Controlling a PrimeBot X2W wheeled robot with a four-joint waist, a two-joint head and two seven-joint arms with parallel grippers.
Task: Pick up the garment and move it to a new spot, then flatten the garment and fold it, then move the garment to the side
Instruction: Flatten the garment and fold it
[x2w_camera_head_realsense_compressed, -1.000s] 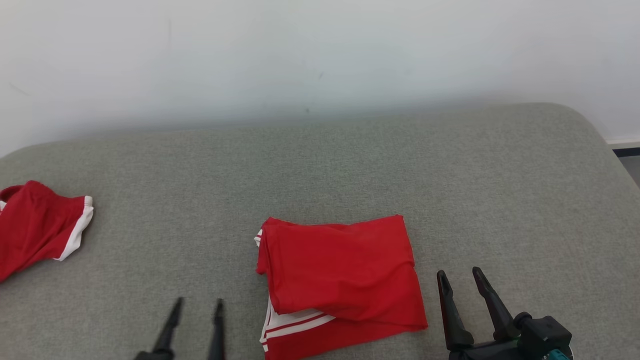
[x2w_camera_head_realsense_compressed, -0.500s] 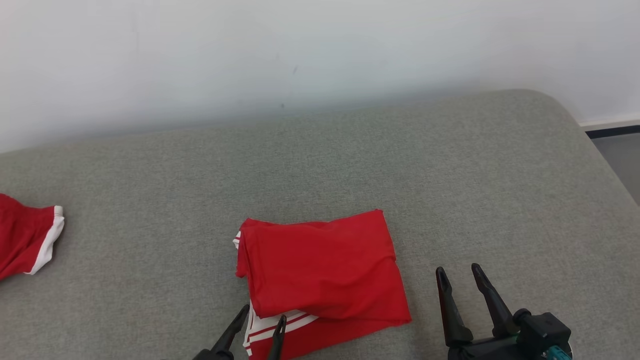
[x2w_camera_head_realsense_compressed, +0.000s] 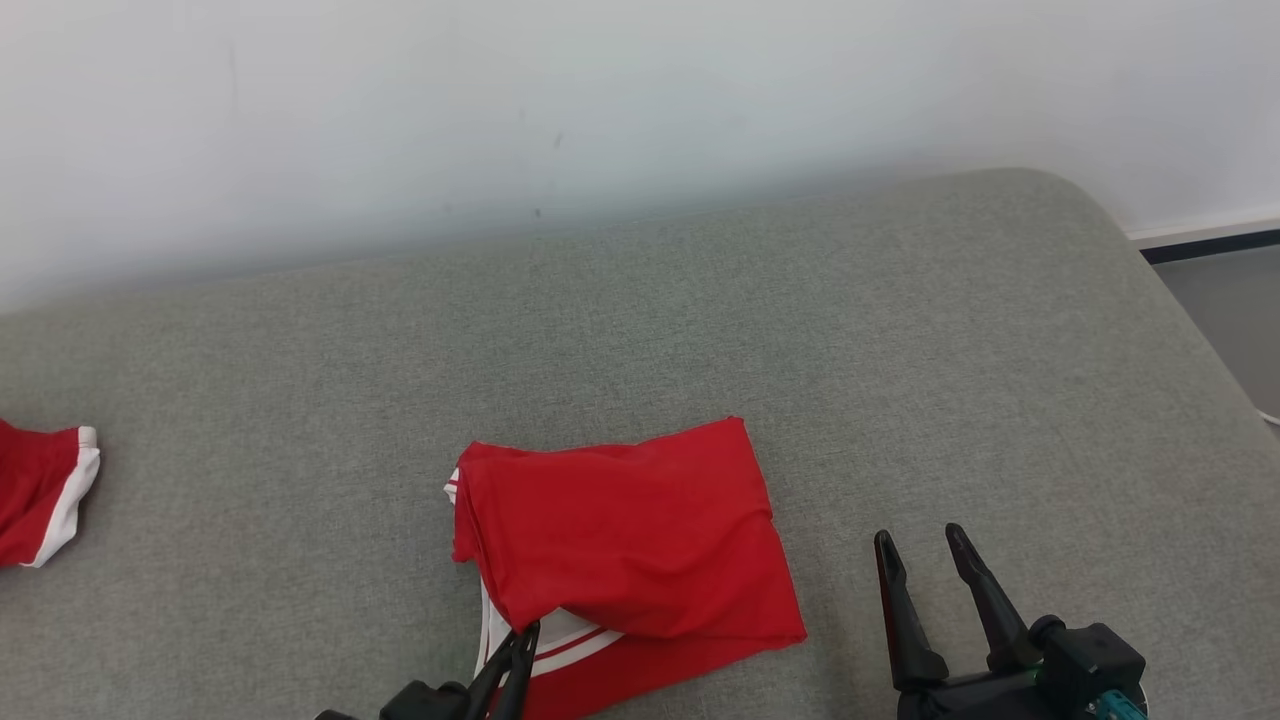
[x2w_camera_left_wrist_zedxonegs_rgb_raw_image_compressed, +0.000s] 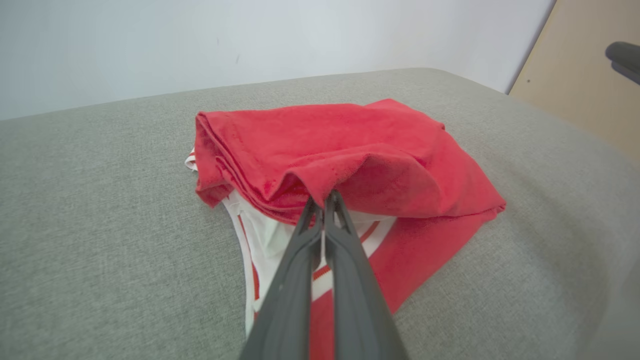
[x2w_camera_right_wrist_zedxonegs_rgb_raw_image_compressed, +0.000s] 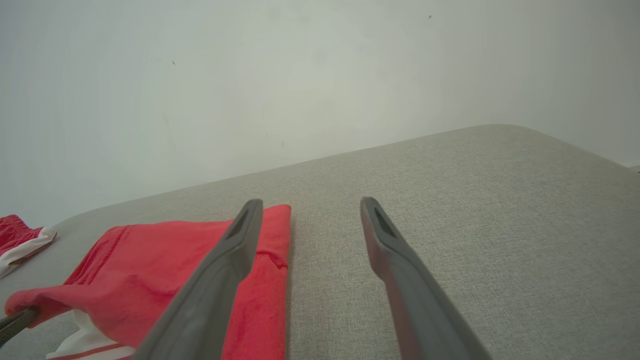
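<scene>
And there's the grip! The left pincer (x2w_camera_head_realsense_compressed: 526, 636), which a second ago stood with its fingers wide apart and off to the left of the garment (x2w_camera_head_realsense_compressed: 620, 530), has slid in and snapped together. It is now clamped on the near edge of the garment's top red layer. The left wrist view confirms it: the two dark fingers (x2w_camera_left_wrist_zedxonegs_rgb_raw_image_compressed: 300, 260) meet at their tips, and the red cloth puckers up into a small tent right over them. The white striped trim lies underneath, on either side of the fingers.

The whole head view has drifted too, but that is the camera turning, not the cloth sliding.

The right pincer (x2w_camera_head_realsense_compressed: 917, 537) hasn't budged. Its fingers are spread apart, gripping nothing, hovering just beside the garment's right-hand edge.

The garment itself sits folded into a compact packet on the grey surface (x2w_camera_head_realsense_compressed: 900, 350). It stretches forward from the left pincer's tips and lies to the left of the right pincer. A second red garment (x2w_camera_head_realsense_compressed: 40, 490) lies well apart, far out to the left of the left pincer.

What does it mean? The folding looks unfinished, so this pinch reads as the start of another fold step, not of carrying the packet aside. Only the upper layer seems to be caught, so a lift from here could peel the fold open.
</scene>
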